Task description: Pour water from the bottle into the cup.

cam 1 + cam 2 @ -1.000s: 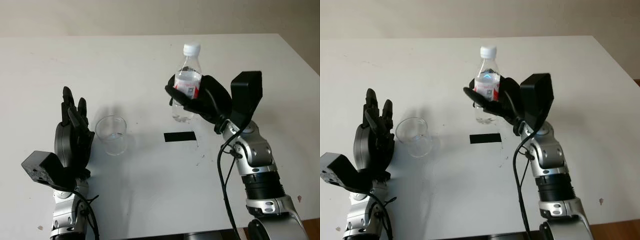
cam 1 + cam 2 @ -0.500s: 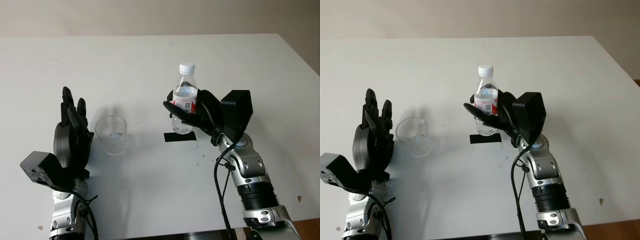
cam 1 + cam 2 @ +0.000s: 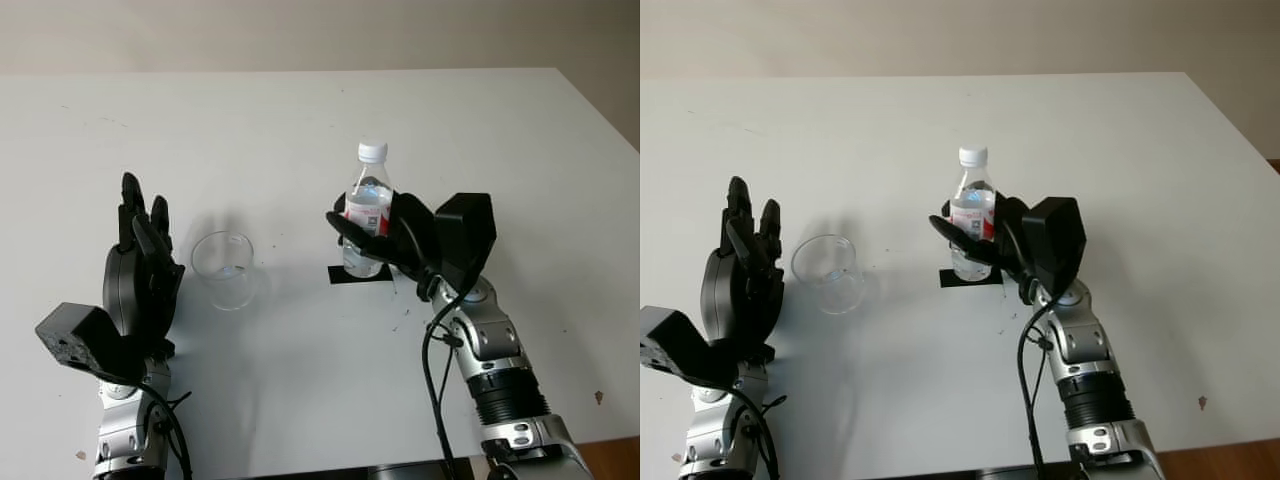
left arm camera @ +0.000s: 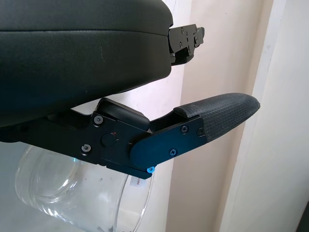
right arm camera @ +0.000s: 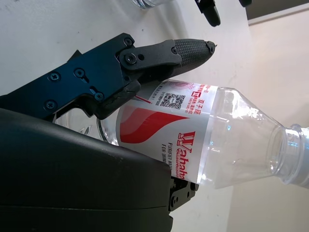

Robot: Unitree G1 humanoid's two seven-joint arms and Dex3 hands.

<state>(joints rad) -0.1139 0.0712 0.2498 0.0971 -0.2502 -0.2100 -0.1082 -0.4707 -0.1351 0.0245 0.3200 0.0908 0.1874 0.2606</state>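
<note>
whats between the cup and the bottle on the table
Bare white table, seen in the left eye view. The black tape strip lies under the bottle, which the right hand holds, not toward the cup.

White table [image 3: 500, 130]: clear cup [image 3: 224, 270], black tape strip [image 3: 385, 272].

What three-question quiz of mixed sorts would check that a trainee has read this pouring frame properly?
1. True or false: the cap is on the bottle.
2. Multiple choice: the black strip on the table lies (A) under the cup, (B) at the bottle's base, (C) beside the left hand.
3. Fill in: the right hand is shut on the ____.

Key
1. True: the white cap sits on the upright bottle.
2. B.
3. bottle; the left hand is open beside the cup.
</note>
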